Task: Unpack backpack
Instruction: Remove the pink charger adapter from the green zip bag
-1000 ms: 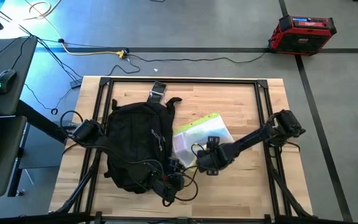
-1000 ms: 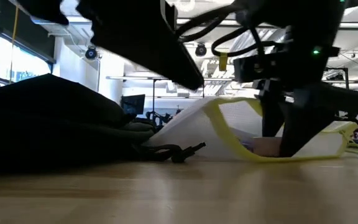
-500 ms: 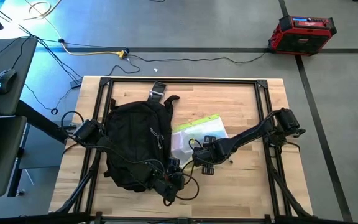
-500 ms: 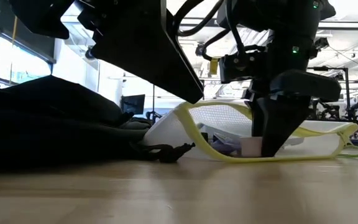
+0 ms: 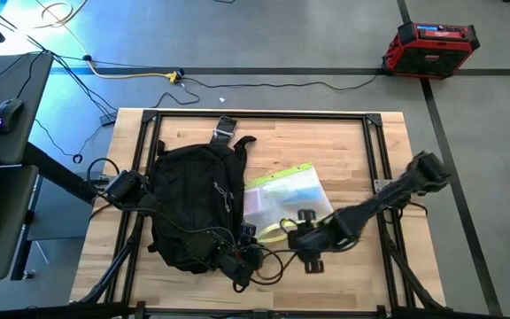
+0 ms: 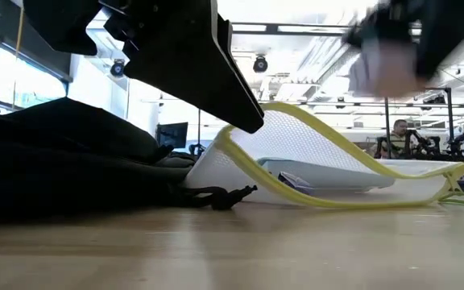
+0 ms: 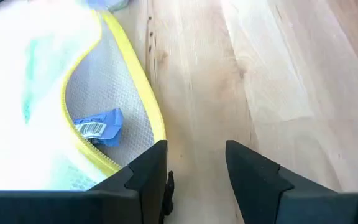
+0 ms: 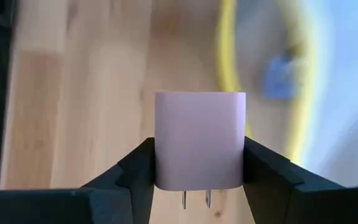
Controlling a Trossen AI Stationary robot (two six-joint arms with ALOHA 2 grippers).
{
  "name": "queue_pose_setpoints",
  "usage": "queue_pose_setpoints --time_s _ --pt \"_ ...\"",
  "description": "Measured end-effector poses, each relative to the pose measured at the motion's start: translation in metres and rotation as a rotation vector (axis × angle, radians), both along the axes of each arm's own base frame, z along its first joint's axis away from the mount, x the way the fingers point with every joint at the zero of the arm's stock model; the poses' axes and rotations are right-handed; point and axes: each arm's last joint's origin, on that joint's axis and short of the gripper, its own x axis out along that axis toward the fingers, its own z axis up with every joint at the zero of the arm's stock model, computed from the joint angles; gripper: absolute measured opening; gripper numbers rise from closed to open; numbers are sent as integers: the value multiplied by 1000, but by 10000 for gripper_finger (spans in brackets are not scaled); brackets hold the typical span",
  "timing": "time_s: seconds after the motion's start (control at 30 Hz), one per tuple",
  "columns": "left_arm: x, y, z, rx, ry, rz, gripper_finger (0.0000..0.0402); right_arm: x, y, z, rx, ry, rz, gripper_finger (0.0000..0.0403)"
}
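So the right gripper (image 8: 199, 163) has just pulled clear of the mesh pouch (image 5: 283, 198) with its prize: a small pale plug-in charger (image 8: 199, 140), two prongs showing, pinched flat between both fingers. Half a second ago that gripper was down at the pouch's open mouth; now it sits lifted, just past the pouch's near corner on the side away from the backpack (image 5: 191, 206), and the charger shows as a blur up high in the low view (image 6: 387, 64).

The backpack itself hasn't budged; it lies on the table (image 5: 343, 142) with the pouch touching its side. The left gripper (image 7: 196, 182) hovers by the pouch's yellow zipper edge, fingers partly apart with nothing visibly between them, same as a second ago.

Looks like one item is out, then. A small blue thing (image 7: 100, 126) is still inside the pouch, so the unpacking probably isn't finished. The charger likely needs setting down on bare wood next.
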Motion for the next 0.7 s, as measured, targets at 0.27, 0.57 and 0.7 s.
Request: queue_pose_setpoints --time_s 0.27,0.57,0.7 --pt "1 -4 3 -10 -15 -7 145 -19 -117 33 -214 -152 -406 169" --pt "7 -8 15 -28 -89 1 145 -15 -267 -45 51 -297 -845 169" --pt "14 0 17 -5 -110 5 145 -11 -311 -72 58 -263 -977 169"
